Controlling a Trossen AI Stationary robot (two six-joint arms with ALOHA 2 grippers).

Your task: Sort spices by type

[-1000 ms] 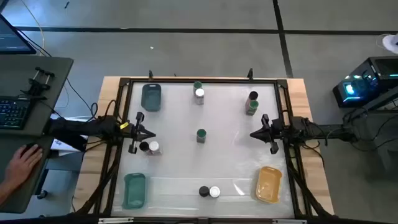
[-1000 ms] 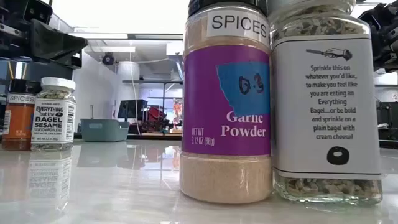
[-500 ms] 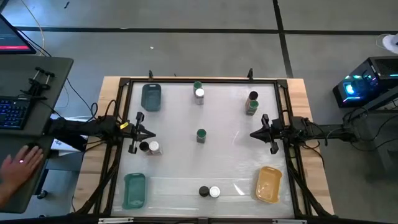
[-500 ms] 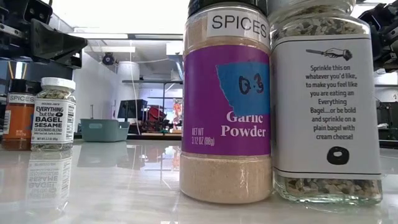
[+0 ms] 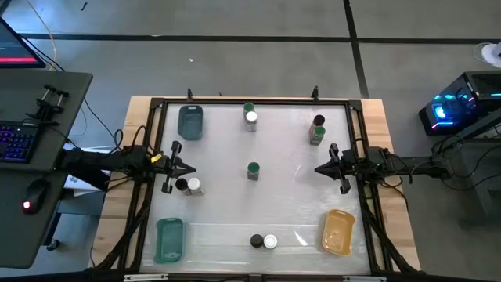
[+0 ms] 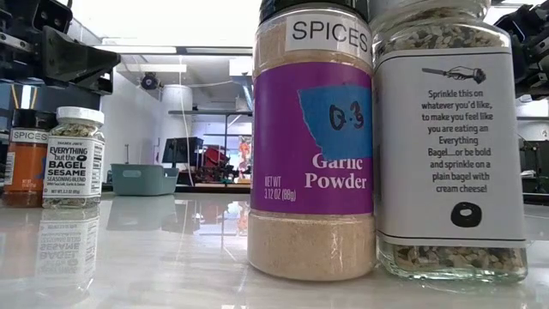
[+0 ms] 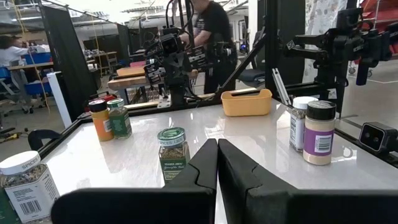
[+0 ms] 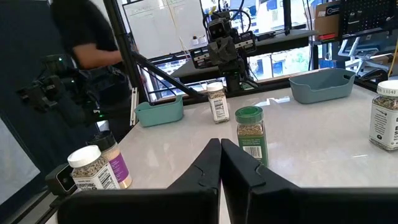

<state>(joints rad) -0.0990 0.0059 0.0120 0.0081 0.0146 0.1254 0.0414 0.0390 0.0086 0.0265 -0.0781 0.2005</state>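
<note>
Nine small spice jars stand upright on the white table. In the high view, a green-lidded jar [image 5: 249, 107] and a white-lidded jar [image 5: 251, 118] stand by the far edge. A dark-lidded jar [image 5: 318, 121] and a green-lidded jar [image 5: 316, 135] are at the far right. One green-lidded jar [image 5: 253, 170] [image 7: 171, 146] [image 8: 250, 134] is in the middle. A dark-lidded jar [image 5: 182, 185] and a white-lidded jar [image 5: 194, 186] sit just near of my left gripper [image 5: 184, 167]. A dark-lidded jar [image 5: 256, 241] [image 6: 313, 137] and a white-lidded jar [image 5: 270, 241] [image 6: 450, 137] stand at the near edge. My left gripper [image 7: 217, 163] is shut at the left side. My right gripper [image 5: 317, 168] [image 8: 220, 163] is shut at the right side.
A teal tray [image 5: 190, 122] lies at the far left, another teal tray [image 5: 169, 239] at the near left, and an orange tray [image 5: 338, 231] at the near right. A dark frame [image 5: 156, 103] rims the table. A person stands behind the table in the wrist views.
Neither arm nor any jar has moved. A person's hand that rested on the desk left of the table has drawn away out of the high view.
</note>
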